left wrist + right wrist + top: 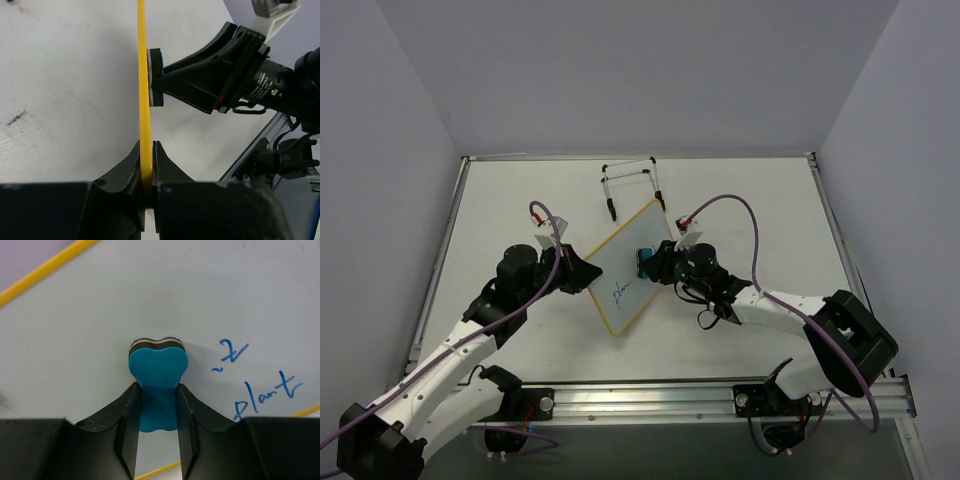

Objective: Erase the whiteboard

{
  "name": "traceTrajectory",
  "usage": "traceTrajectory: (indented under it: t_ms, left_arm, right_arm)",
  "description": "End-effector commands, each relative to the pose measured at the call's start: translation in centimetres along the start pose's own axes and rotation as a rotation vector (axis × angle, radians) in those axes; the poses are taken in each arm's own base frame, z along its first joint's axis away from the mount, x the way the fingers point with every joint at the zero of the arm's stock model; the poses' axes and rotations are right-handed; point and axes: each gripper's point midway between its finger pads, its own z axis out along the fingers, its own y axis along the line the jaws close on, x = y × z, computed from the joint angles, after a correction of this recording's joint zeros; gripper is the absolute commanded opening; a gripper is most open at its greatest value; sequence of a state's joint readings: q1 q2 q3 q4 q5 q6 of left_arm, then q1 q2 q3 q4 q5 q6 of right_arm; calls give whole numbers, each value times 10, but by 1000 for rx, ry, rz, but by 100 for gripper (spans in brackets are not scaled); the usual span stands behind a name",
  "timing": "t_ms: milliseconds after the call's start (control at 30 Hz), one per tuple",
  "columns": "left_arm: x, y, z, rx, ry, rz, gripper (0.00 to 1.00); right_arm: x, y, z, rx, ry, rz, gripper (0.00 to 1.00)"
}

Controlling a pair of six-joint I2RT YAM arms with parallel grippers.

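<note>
Touching whiteboard (150, 295) w/ eraser (157, 367), txt "plant"

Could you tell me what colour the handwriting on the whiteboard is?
The handwriting is blue; clearest in right wrist view.

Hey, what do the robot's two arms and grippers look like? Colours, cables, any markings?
The left arm and right arm have white links with black joints. A purple cable loops over each wrist. The left gripper and right gripper are black with angular, tapering fingers. The right wrist motor has white printed lettering and a small green light.
</note>
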State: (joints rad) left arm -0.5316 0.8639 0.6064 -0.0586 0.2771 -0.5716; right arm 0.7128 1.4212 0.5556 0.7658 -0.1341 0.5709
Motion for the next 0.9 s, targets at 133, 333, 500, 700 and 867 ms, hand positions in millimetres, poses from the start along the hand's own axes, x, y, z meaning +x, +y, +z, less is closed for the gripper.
traceTrajectory:
  t_ms: [133,333,500,700,867]
  left_arm:
    - [18,-67,-12,309,214,-28,2]
    - [19,-64,-12,290,234,-5,2]
    - [24,-65,-10,306,278,-14,2]
    - [27,-68,-12,323,307,-14,2]
    - [26,-64,-11,312,303,-19,2]
  right_arm:
    - [-24,21,8,-54,-26,-29,0]
    - [-15,-31,10,63,-21,7,0]
    - [-25,-66,8,127,-47,42,0]
    - [-54,-104,12,172,-52,42,0]
    - [-46,-110,19,166,-26,39,0]
